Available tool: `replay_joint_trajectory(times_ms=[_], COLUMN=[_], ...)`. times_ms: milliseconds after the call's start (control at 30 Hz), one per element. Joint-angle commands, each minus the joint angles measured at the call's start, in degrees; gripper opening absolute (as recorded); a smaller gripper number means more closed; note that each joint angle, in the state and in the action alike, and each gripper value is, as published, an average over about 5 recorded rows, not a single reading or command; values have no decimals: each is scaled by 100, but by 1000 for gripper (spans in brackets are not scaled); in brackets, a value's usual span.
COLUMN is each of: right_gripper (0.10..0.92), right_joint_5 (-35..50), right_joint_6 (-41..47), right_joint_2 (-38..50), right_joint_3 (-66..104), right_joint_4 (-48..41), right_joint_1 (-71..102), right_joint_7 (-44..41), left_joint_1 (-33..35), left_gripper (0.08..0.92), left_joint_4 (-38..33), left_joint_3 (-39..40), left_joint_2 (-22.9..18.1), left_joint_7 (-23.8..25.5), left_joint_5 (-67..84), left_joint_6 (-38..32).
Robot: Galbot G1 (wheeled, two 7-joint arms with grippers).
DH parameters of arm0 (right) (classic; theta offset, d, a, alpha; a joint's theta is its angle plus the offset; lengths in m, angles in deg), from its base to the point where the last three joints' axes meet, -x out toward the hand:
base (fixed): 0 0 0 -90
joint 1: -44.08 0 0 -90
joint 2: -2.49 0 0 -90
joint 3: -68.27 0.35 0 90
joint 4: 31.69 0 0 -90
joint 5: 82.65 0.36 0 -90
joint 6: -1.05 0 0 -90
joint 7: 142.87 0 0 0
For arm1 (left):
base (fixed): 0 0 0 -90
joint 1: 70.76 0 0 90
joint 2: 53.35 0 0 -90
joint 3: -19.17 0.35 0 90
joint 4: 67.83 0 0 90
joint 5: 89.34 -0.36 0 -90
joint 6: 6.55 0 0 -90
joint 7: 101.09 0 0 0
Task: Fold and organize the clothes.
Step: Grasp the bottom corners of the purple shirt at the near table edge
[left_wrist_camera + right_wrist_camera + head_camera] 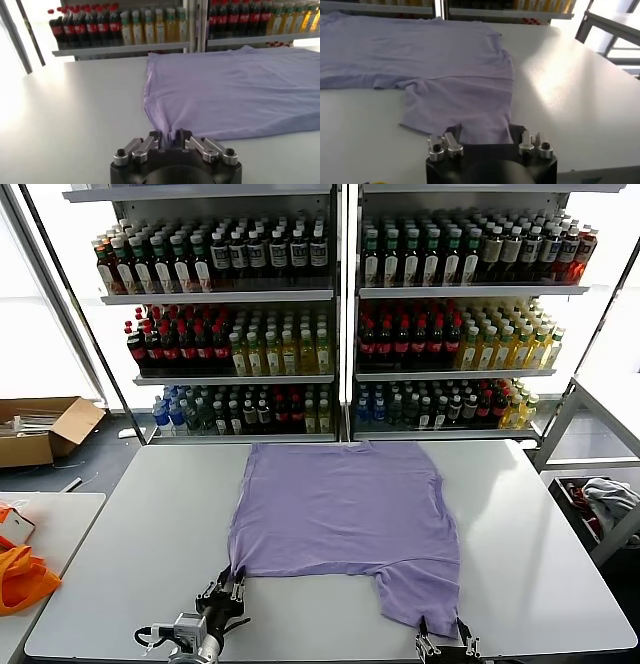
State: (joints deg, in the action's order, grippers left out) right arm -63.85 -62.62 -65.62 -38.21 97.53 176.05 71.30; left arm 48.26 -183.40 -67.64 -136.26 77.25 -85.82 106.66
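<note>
The clothes are one lavender T-shirt (345, 509) spread flat on the white table (140, 524), collar toward the right. My left gripper (232, 586) is at the shirt's near left corner. In the left wrist view that gripper (171, 136) is shut on a pinched fold of the shirt (240, 85). My right gripper (443, 630) sits at the near right corner, where a flap of fabric hangs toward the table's front edge. In the right wrist view its jaws (485, 132) stand apart on either side of the shirt's (455, 100) edge.
Shelves of bottles (340, 314) stand behind the table. On the left are a cardboard box (40, 429), a side table (50, 519) and an orange fabric item (20, 579). A grey-white cloth bundle (605, 499) lies in a frame at the right.
</note>
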Motion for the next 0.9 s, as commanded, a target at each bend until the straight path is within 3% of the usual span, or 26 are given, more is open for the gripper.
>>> replay_joint_trajectory(times_ms=[33,400,900], right_gripper=[430,126,108], right_joint_5=[0,-96,-343], right_joint_6=[-44,-198,-536], right_joint_2=[-7,-33,-324], right_joint_3=[-27,118,613], right_joint_4=[-58,65,94], right_joint_1=[0,-109,-701], right_joint_7=[-25,-118,-753], left_joint_1=[37,42,-352], left_gripper=[121,87,87], left_joint_4=[-71,-174,14], left_joint_3=[30,135,100], left_joint_2=[-4,-61,-164], left_joint_7=[34,71,-113], left_joint_5=[13,-118,103], left_joint_6=[78,38,-490])
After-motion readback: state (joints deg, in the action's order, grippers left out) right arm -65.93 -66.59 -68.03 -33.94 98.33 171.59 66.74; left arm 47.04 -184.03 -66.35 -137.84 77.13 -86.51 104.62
